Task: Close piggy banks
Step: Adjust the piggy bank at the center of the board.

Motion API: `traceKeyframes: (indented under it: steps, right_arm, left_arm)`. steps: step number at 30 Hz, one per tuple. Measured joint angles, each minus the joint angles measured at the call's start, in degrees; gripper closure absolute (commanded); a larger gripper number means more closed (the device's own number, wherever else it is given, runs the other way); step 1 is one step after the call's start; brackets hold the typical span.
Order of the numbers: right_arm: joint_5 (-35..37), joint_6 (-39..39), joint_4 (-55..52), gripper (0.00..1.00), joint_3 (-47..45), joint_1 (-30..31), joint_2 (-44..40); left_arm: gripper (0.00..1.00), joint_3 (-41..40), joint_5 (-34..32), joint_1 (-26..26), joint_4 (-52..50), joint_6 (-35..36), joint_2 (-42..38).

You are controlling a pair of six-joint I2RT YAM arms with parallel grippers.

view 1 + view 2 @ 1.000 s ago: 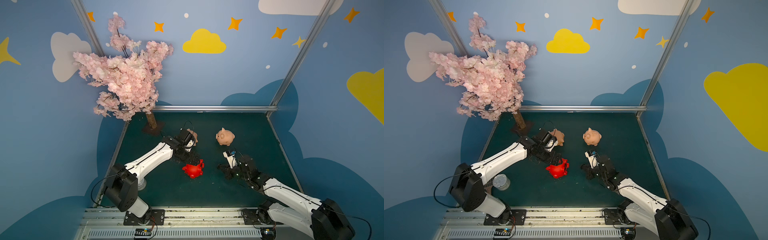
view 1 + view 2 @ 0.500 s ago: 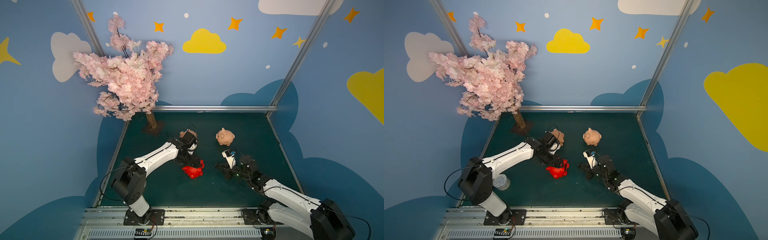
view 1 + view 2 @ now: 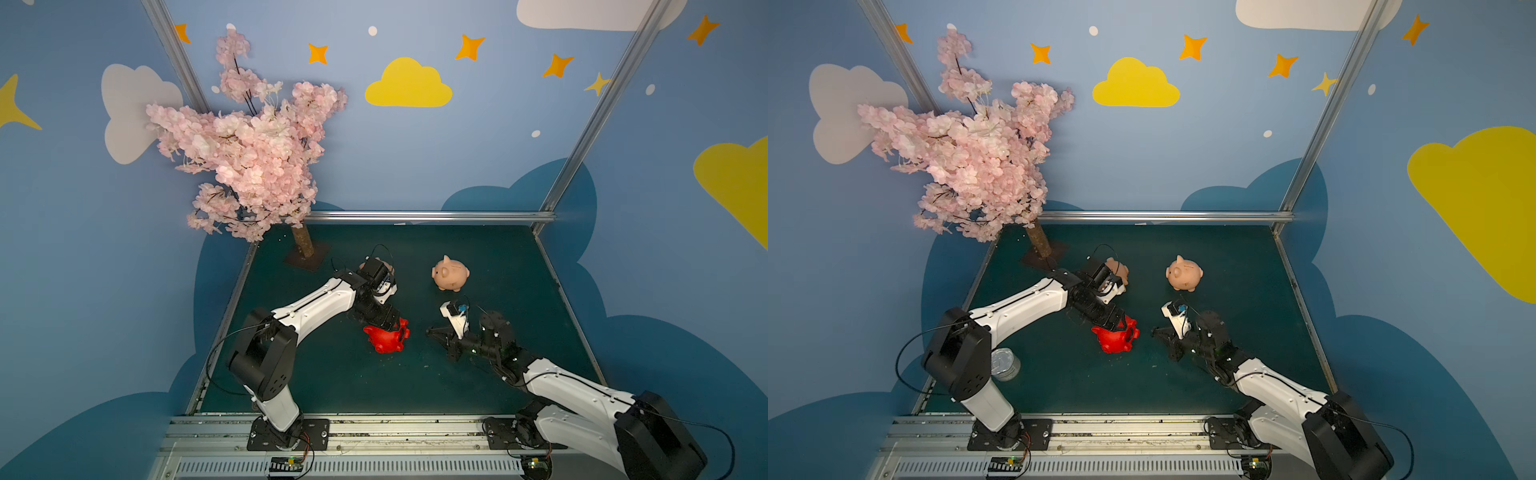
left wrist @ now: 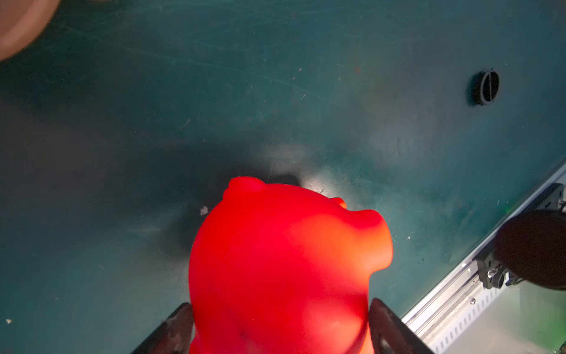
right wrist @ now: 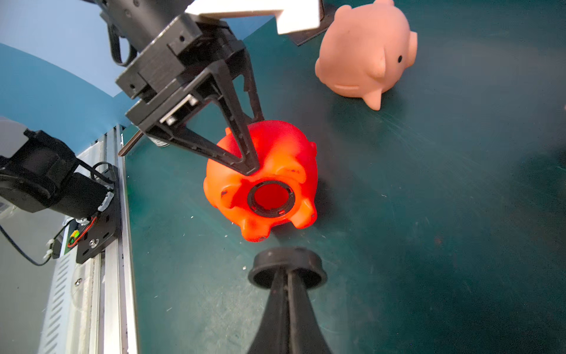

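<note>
The red piggy bank lies on its side on the green mat, its open round belly hole facing my right gripper. My left gripper straddles its body, with both fingers pressed against its sides. My right gripper is shut on a black round plug, held a short way in front of that hole. One peach piggy bank stands upright further back. Another peach piggy bank sits partly hidden behind my left wrist.
A loose black plug lies on the mat. The pink blossom tree stands at the back left corner on a dark base. A clear round container sits by the left arm's base. A metal rail runs along the front edge.
My left gripper has come down over the red piggy bank and its jaws have narrowed onto its sides. The right arm with its plug has barely moved.
</note>
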Motion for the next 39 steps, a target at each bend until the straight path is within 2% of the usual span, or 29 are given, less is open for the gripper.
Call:
traceKeyframes:
  steps: [10,19,39]
  right_arm:
    - [0.42,-0.79,7.08,1.0,0.02,3.61,7.74]
    - [1.6,1.86,13.99,1.0,0.11,4.37,14.14]
    - [-3.23,4.37,10.36,1.0,8.09,4.37,22.49]
  left_arm:
    - [0.14,-0.46,3.1,2.16,0.98,2.73,0.31]
    - [0.14,-1.01,4.46,2.89,1.99,3.08,0.31]
    - [0.14,-1.03,4.61,2.99,2.01,3.13,0.31]
